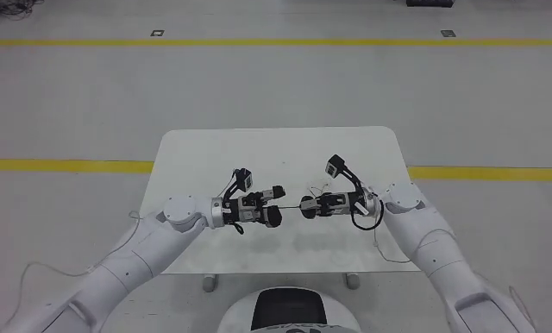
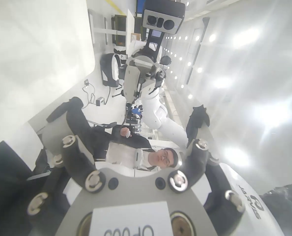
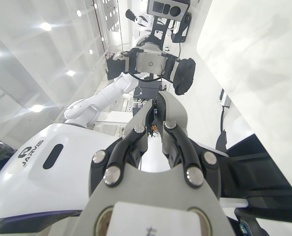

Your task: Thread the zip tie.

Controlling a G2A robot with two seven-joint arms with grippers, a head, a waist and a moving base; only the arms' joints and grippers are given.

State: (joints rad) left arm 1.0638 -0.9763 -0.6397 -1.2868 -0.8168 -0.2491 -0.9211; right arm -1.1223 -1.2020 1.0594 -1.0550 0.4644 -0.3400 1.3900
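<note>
Black zip tie (image 1: 291,210) pinched in right claw (image 1: 304,205), left claw (image 1: 278,204) spread.

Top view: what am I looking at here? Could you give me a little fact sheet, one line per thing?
table: white, beneath both arms
zip tie: thin, dark, roughly level, in the air between the two hands
right hand: shut on one end of the zip tie
left hand: open, at the tie's other end, facing the right hand
threaded: cannot tell, the tie is too small to see
</note>
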